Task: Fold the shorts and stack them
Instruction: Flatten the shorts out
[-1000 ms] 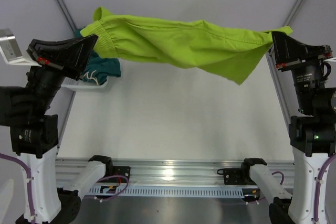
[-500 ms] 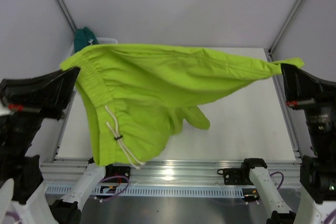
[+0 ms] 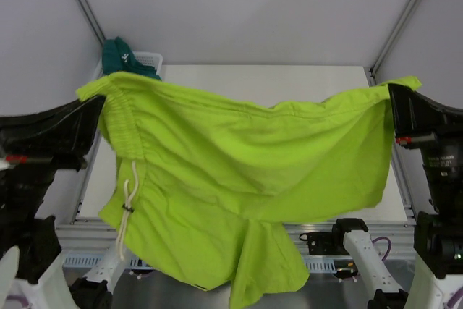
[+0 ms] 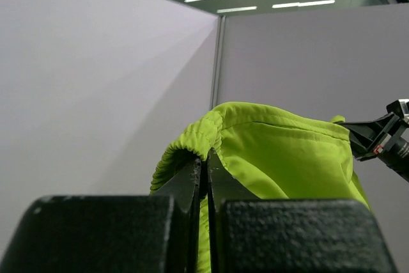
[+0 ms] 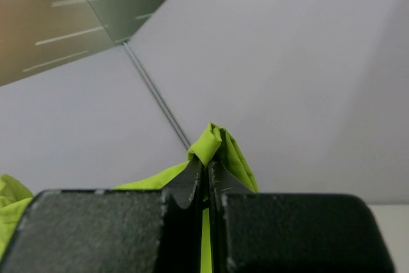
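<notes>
Closest to us, a shiny silver metal rail (image 3: 387,233) is running along the near edge of the flat white desk (image 3: 289,81). The soft lime green fabric shorts (image 3: 239,179) are hanging in the air above the desk, spread wide like a sheet between the two arms. One leg is drooping down the lowest, in front of the rail. A thin white drawstring (image 3: 129,204) is dangling on the left side of the shorts, just below the bunched, stretchy waistband.

The black left end effector (image 4: 206,161) is pinching the waistband at the top left corner (its two jaws are squeezed together with only a thin bit of green cloth between them). The black right end effector (image 5: 206,167) is clamping the other top corner, and a small fold of green cloth is poking up past its tips. The top edge of the shorts is sagging a little in the middle, between the two grips.

Farther back, the bare desk is showing behind the shorts. In the far left corner a white plastic mesh basket (image 3: 150,58) is sitting, and the dark teal fabric shorts (image 3: 116,56) are lying bunched up at it, rising above its rim.
</notes>
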Controlling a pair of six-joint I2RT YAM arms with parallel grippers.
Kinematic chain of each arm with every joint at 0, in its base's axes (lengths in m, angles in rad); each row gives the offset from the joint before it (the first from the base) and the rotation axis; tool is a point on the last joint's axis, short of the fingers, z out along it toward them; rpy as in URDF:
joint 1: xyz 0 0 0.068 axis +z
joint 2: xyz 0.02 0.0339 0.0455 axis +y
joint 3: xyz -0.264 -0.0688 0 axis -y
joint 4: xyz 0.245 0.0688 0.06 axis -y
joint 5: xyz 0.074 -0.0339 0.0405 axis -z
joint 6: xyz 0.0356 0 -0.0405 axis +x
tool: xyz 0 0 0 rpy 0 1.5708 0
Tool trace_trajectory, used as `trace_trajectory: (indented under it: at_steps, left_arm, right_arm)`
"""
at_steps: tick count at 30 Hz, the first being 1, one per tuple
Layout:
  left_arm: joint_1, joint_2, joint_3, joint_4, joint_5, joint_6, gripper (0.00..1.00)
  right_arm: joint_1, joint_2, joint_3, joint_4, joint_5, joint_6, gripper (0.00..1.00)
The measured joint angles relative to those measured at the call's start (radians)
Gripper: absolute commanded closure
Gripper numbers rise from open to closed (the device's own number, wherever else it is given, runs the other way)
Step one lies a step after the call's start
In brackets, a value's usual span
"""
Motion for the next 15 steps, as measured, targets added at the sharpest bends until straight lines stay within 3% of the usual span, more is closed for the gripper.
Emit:
trace_trajectory:
  at_steps: [7, 15]
  left_arm:
    - [0.000, 0.138, -0.135, 0.024, 0.000, 0.000, 1.00]
    - [0.000, 0.188, -0.139, 0.021, 0.000, 0.000, 1.00]
  right_arm:
    - [0.000, 0.112, -0.087, 0.010, 0.006, 0.008, 1.00]
    - [0.000, 0.161, -0.103, 0.024, 0.005, 0.017, 1.00]
